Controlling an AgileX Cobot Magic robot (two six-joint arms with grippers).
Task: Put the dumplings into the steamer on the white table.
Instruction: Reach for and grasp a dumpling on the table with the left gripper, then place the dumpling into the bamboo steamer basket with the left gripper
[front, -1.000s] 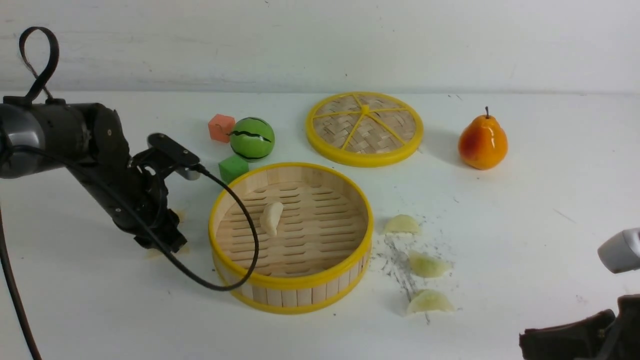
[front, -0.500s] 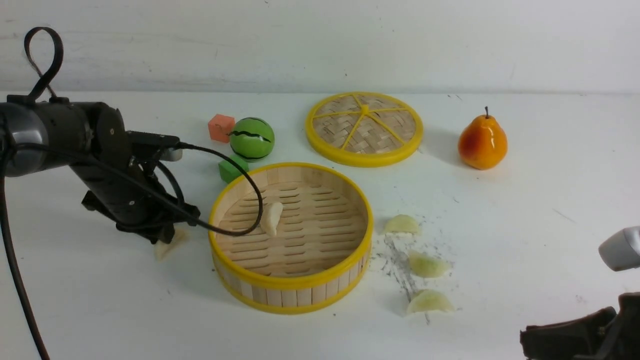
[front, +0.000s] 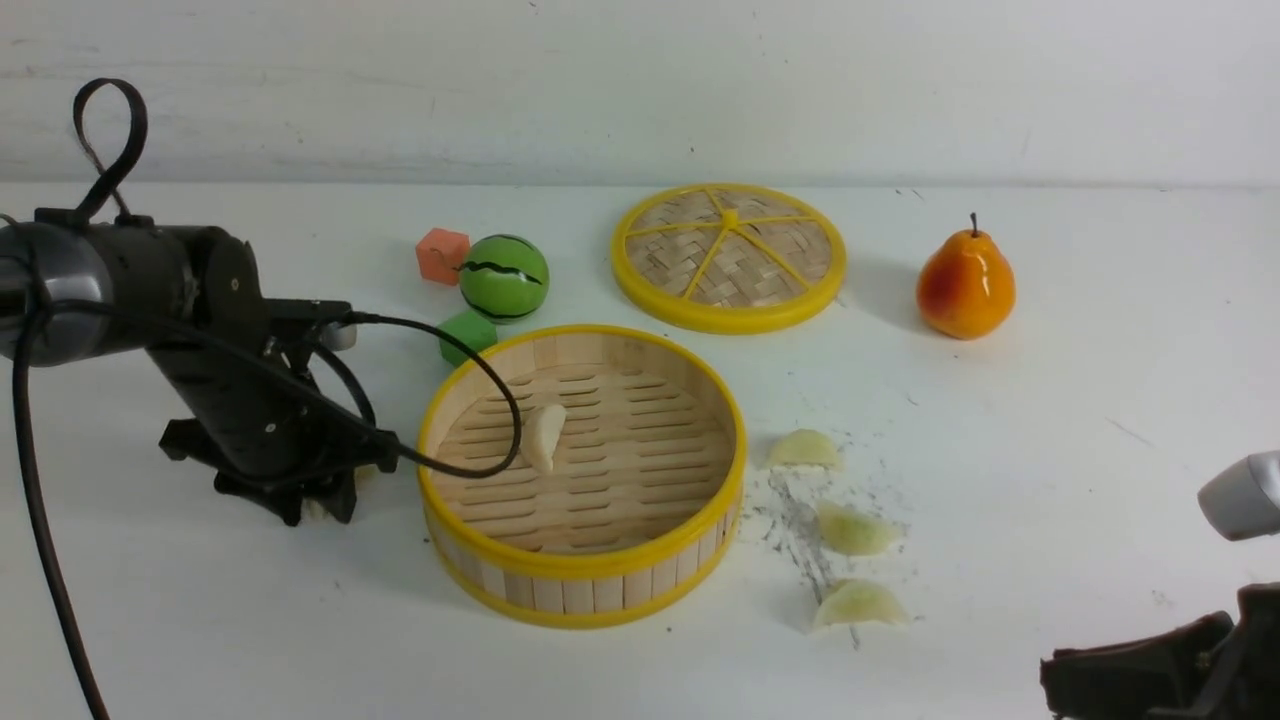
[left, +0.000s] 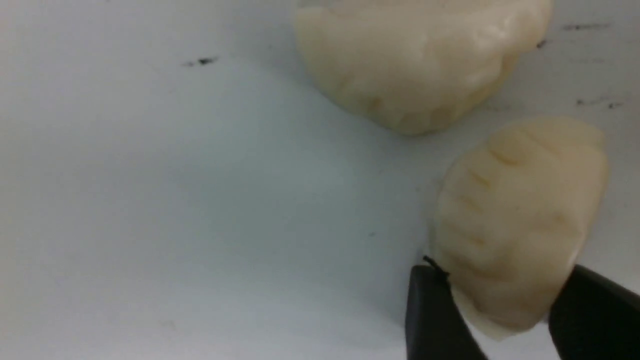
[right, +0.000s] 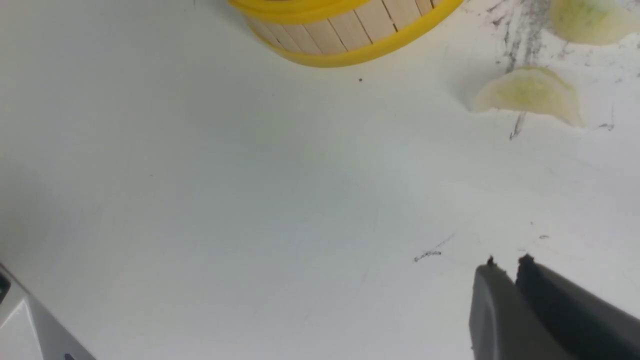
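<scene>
– Left end effector (left: 502, 274): how do its fingers stand?

– Apart. It is down at the tabletop (front: 200, 620) with one finger on each side of a cream dumpling (left: 520, 220) lying on the surface. Both tips are right against its sides.

– Where is that?

– On the tabletop's left half, near the left side of the steamer (front: 585, 565). A second cream dumpling (left: 420, 60) lies close by, with a sliver of tabletop between the two.

– And the steamer itself?

– It is upright in the middle, nearer the front edge than the back. Another cream dumpling (front: 543, 437) lies on its slat floor, left of centre.

– The greenish ones?

– Three lie to the right of the steamer among grey scuff marks, none touching. The far greenish dumpling (front: 803, 449), the middle greenish dumpling (front: 855, 530) and the near greenish dumpling (front: 860, 603) form a loose row toward the front edge.

– Right end effector (right: 507, 260)?

– Its fingers are drawn together with nothing between them. It is over bare tabletop by the front right corner, apart from the near greenish dumpling.

– Anything else?

– A woven lid (front: 730, 255) lies flat behind the steamer. A pear (front: 965, 280) stands toward the right edge.
</scene>
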